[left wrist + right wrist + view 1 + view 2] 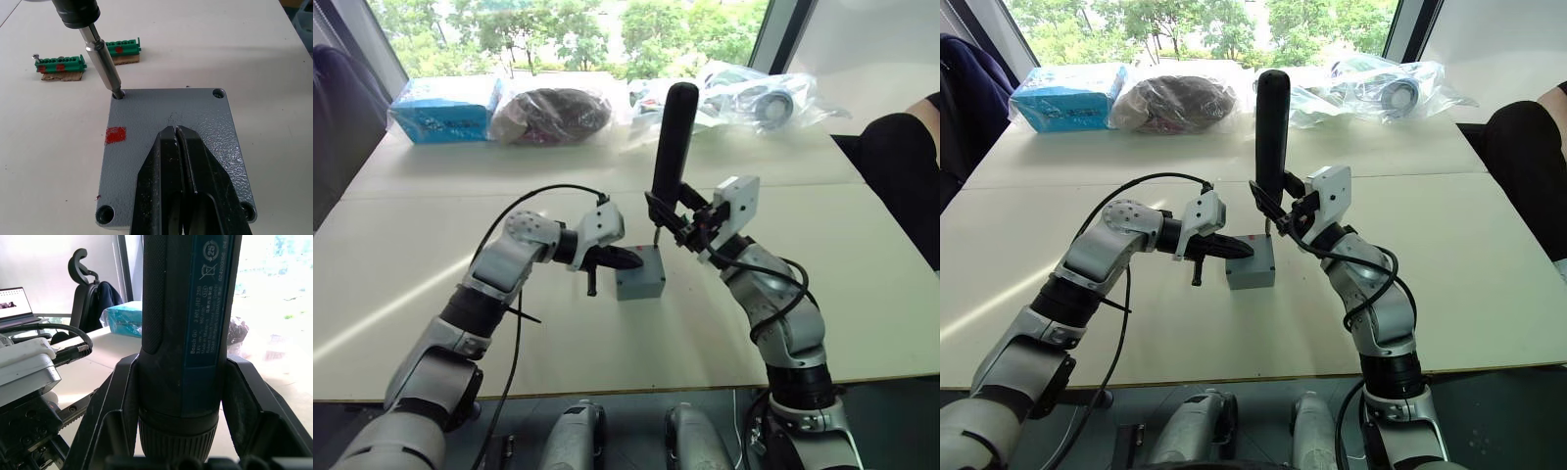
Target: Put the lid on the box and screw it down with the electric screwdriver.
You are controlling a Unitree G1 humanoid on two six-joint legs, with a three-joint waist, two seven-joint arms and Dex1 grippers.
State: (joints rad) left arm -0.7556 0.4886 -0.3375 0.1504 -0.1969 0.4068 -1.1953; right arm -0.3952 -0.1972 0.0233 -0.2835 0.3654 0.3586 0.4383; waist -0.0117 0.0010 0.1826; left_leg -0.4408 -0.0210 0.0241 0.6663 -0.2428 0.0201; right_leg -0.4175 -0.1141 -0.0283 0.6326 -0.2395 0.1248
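Grey and speckled, the lid [172, 161] is lying flat on the box [640, 279], which is sitting mid-table [607, 333] between the two grippers. The left gripper [177, 133] is pressing down on the lid with its fingers [161, 166] closed together, holding nothing. The right gripper [668, 217] is clamping the screwdriver [672, 142] upright, its jaws squeezing the black barrel. The bit [103, 66] is sitting in a corner hole of the lid. Two green strips [60, 63] are lying on the table just beyond that corner. A red mark [115, 135] is showing near the lid's edge.
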